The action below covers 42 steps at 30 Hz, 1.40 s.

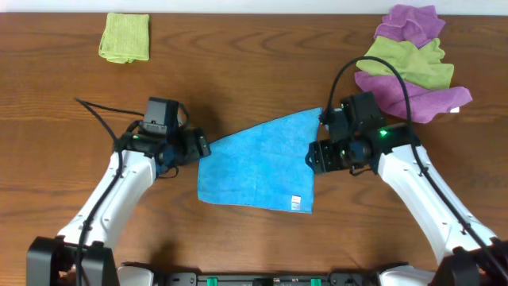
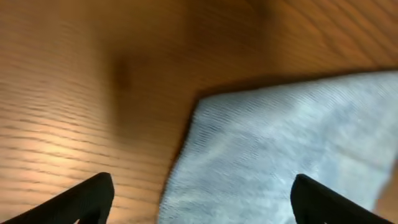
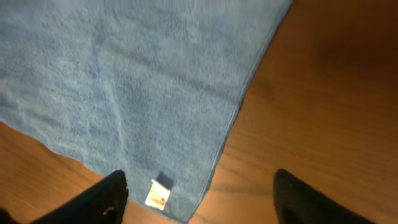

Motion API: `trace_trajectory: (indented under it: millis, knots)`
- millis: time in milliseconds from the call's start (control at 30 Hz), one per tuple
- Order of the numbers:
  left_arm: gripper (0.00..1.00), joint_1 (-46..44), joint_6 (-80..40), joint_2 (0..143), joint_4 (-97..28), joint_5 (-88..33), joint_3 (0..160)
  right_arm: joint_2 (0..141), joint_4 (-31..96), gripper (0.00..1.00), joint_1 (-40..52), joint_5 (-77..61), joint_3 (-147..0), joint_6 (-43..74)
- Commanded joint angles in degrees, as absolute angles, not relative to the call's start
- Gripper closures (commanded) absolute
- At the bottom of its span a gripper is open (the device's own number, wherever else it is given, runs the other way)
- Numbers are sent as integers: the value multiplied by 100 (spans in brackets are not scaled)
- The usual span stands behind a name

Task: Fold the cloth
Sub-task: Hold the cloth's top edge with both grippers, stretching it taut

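Note:
The sky-blue cloth (image 1: 262, 163) lies flat on the wooden table between the two arms, a small white tag (image 1: 295, 201) near its front right corner. My left gripper (image 1: 205, 146) hovers at the cloth's left edge, open, its black fingertips (image 2: 87, 198) spread over the cloth's (image 2: 273, 155) corner with nothing between them. Over the right edge my right gripper (image 1: 315, 156) also stands open. In the right wrist view the cloth's (image 3: 137, 93) hem and tag (image 3: 158, 194) lie between its spread fingers (image 3: 106, 199), untouched.
A folded lime-green cloth (image 1: 125, 36) lies at the back left. A heap of purple (image 1: 413, 95) and lime-green cloths (image 1: 409, 62) sits at the back right, just behind the right arm. Bare wood surrounds the blue cloth.

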<state>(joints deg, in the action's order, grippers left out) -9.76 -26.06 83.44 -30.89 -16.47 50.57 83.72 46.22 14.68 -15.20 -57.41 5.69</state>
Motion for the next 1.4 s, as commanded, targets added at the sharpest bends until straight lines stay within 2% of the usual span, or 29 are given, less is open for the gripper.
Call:
trace_trajectory:
  millis: [0,300,567,767,1033,1367]
  knots:
    - [7,-937,-2375,8388,-3074,-2344,5157,8357,4438,20,1415,-1660,-5804,508]
    - [5,-934,-2005,8390,-2950,-2615,5155,8414,3935,19,1168,-1678,-5804,506]
    - [7,-934,-2014,8433,-2530,-2836,5155,9080,3439,25,808,-2215,-5804,355]
    - [9,-934,-2010,8433,-2602,-3341,5155,9653,2818,29,784,-2257,-5804,355]
    - [9,-934,-1669,8433,-3223,-3413,5155,10248,1702,30,613,-2281,-5817,399]
    - [9,-934,-1664,8433,-3341,-3413,5155,10901,1441,36,447,-2432,-6469,469]
